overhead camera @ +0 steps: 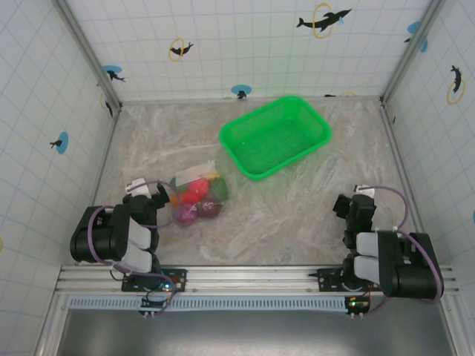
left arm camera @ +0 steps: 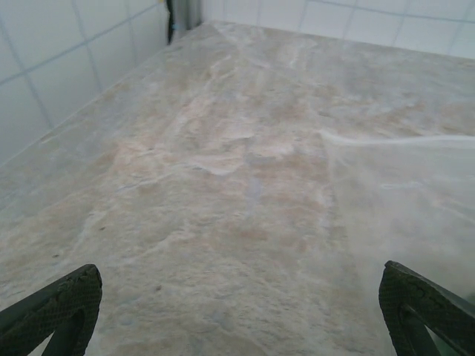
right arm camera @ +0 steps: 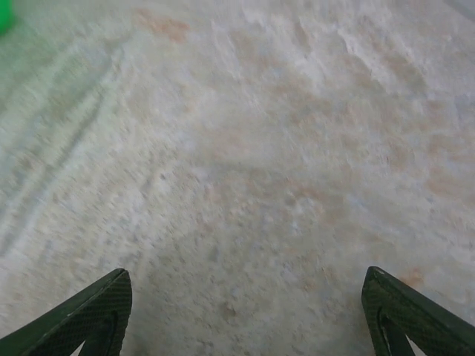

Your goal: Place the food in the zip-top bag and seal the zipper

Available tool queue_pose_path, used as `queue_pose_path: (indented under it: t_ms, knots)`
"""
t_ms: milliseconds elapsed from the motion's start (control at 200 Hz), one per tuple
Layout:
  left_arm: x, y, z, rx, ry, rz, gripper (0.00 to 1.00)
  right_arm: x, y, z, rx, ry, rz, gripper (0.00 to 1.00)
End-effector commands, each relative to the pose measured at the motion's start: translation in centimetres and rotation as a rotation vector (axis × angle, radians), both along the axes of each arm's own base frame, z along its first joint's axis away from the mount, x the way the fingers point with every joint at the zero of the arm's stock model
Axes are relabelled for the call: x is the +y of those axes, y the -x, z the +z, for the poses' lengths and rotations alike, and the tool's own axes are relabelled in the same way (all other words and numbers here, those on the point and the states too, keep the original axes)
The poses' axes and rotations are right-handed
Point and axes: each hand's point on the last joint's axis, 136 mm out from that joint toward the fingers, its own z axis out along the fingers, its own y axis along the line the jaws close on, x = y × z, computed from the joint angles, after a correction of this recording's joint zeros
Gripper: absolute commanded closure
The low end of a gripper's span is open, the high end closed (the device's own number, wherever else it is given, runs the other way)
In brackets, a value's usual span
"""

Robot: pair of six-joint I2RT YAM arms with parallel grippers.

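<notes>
Food clustered within zip-top bag, just beside left tool; green basket beyond.

The table was beige-grey, marble-veined. The walls were white grid tiles with black dolphins, yellow rings and blue discs. The basket was green mesh. The food showed red, magenta, maroon, green and orange through the clear zip-top bag. My left fingers were black, cross-hatched.

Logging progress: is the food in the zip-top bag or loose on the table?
In the bag: the food lies bunched within the clear film of the zip-top bag. Whether it is sealed, cannot tell.
</notes>
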Motion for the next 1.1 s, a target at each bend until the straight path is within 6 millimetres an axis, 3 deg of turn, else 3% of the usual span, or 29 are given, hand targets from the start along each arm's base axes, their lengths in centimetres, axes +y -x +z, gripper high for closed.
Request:
queue_pose_path:
  t_ms: [0, 175, 200, 220, 255, 320, 390, 550, 645, 716, 776, 836, 1096]
  knots:
    - [-1.9, -0.1, 0.2, -0.017, 0.017, -0.130, 0.02, 0.7, -0.8, 3.5, -0.215, -0.049, 0.042, 0.17]
    - [-1.8, -0.2, 0.1, -0.011, 0.013, -0.123, 0.02, 2.4, -1.5, 4.1, -0.267, -0.022, 0.153, 0.16]
    - [-1.8, -0.2, 0.2, -0.013, 0.013, -0.123, 0.02, 3.2, -1.7, 3.6, -0.249, -0.008, 0.197, 0.02]
    - [-1.8, -0.2, 0.2, -0.012, 0.012, -0.123, 0.02, 3.6, -1.9, 3.7, -0.256, 0.011, 0.214, 0.00]
    - [-1.8, -0.3, 0.2, -0.014, 0.011, -0.123, 0.02, 3.7, -2.7, 3.9, -0.256, 0.043, 0.217, 0.00]
    - [-1.8, -0.3, 0.3, -0.018, 0.011, -0.124, 0.02, 3.4, -3.1, 2.2, -0.156, 0.074, 0.183, 0.00]
    - [-1.8, -0.3, 0.2, -0.014, 0.010, -0.123, 0.02, 3.4, -3.0, 3.3, -0.218, 0.080, 0.181, 0.00]
    - [-1.8, -0.3, 0.2, -0.014, 0.009, -0.126, 0.03, 3.4, -3.1, 2.9, -0.192, 0.079, 0.177, 0.00]
    - [-3.8, 0.1, 0.6, -0.036, 0.003, -0.244, 0.02, 3.4, -3.1, 2.7, -0.186, 0.071, 0.183, 0.00]
    - [-4.0, 0.0, 0.8, -0.043, 0.005, -0.258, 0.02, 3.4, -3.1, 2.6, -0.180, 0.068, 0.184, 0.00]
    - [-3.7, -0.1, 0.6, -0.034, 0.013, -0.241, 0.02, 3.4, -3.1, 2.8, -0.185, 0.068, 0.185, 0.00]
    - [-1.7, -0.3, 0.3, -0.021, 0.021, -0.117, 0.02, 3.4, -3.1, 2.7, -0.183, 0.067, 0.185, 0.00]
    - [-1.6, -0.2, 0.2, -0.014, 0.004, -0.110, 0.02, 3.4, -3.1, 2.7, -0.184, 0.068, 0.185, 0.00]
